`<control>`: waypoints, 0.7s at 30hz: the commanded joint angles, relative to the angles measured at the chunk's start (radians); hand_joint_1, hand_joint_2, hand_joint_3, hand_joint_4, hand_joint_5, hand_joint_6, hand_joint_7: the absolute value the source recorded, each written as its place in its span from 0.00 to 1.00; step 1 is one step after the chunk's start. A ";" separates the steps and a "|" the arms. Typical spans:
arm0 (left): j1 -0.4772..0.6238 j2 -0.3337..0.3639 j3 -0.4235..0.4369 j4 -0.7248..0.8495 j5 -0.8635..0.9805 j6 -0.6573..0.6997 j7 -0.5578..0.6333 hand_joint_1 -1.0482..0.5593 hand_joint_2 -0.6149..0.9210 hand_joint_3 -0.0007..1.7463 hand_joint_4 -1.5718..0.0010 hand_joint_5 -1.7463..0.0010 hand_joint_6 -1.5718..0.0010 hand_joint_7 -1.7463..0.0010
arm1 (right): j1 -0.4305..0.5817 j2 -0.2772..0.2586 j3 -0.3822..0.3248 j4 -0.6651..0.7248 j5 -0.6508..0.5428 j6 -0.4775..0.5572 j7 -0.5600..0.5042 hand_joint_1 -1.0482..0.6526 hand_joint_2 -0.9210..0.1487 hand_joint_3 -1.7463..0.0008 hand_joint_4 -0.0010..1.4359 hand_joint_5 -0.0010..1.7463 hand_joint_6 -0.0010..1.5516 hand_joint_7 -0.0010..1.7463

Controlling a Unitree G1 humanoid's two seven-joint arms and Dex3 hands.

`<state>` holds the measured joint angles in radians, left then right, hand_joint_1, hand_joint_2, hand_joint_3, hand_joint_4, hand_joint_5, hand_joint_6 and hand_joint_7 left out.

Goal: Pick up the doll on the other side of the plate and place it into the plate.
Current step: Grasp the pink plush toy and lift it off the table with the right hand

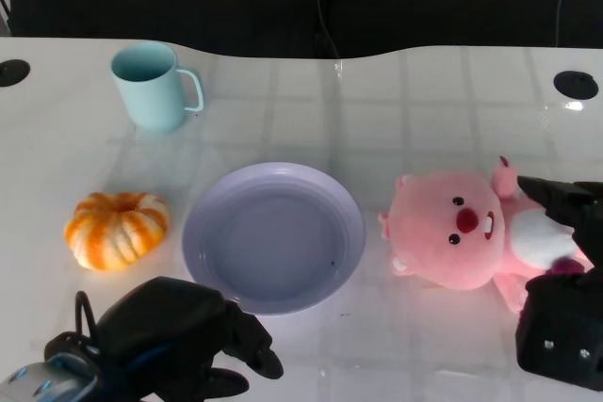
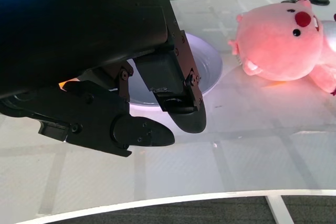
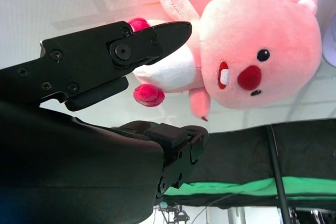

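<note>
I read the doll (image 1: 462,231) as lying on its back on the table (image 1: 396,82), just to the right of the plate (image 1: 273,235), head toward the plate and body running off toward my right hand (image 1: 562,280). The plate holds nothing. A cup (image 1: 153,85) stands at the far left and a pumpkin (image 1: 116,229) lies left of the plate; neither is in the working path.

Right hand state: fingers spread wide, holding nothing. In the right wrist view the doll (image 3: 247,51) sits between the upper finger and the lower part of the hand (image 3: 157,82), with the upper fingertip over the white belly. I cannot tell whether it is touching the plush.

Left hand (image 1: 179,341) state: it rests near the table's front edge, just short of the plate, fingers curled in with nothing in them. In the left wrist view the hand (image 2: 152,108) is well apart from the doll (image 2: 278,40).

Handling judgement: the doll looks soft, light and compressible, with a fuzzy surface that should not slip. It is not fragile. The head is large and rounded, so it is likely a poor grip point. I would close on the narrower torsoat the belly, where the fingers already straddle it. Expect the head to droop toward the plate side once lifted, so lift clear of the rim before moving across.
</note>
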<state>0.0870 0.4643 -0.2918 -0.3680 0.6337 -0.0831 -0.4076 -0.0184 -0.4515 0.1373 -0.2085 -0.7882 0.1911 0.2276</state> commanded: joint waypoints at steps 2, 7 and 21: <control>0.007 0.003 -0.006 -0.024 0.015 0.006 -0.002 0.50 1.00 0.14 0.49 0.32 0.31 1.00 | -0.041 -0.031 0.016 0.077 -0.001 0.001 0.017 0.23 0.01 1.00 0.01 0.25 0.18 0.01; 0.020 0.001 -0.006 -0.055 0.013 0.022 -0.014 0.50 1.00 0.14 0.50 0.31 0.31 1.00 | -0.092 -0.036 0.050 0.176 -0.004 -0.010 0.016 0.23 0.01 1.00 0.03 0.25 0.20 0.01; 0.061 -0.004 -0.014 -0.143 0.014 0.081 -0.049 0.49 1.00 0.15 0.51 0.30 0.30 1.00 | -0.415 0.019 0.215 0.667 0.018 0.004 0.048 0.25 0.00 0.95 0.22 0.09 0.27 0.01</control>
<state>0.1396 0.4542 -0.3091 -0.4906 0.6487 -0.0136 -0.4417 -0.4347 -0.4384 0.3340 0.4129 -0.7754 0.1959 0.2677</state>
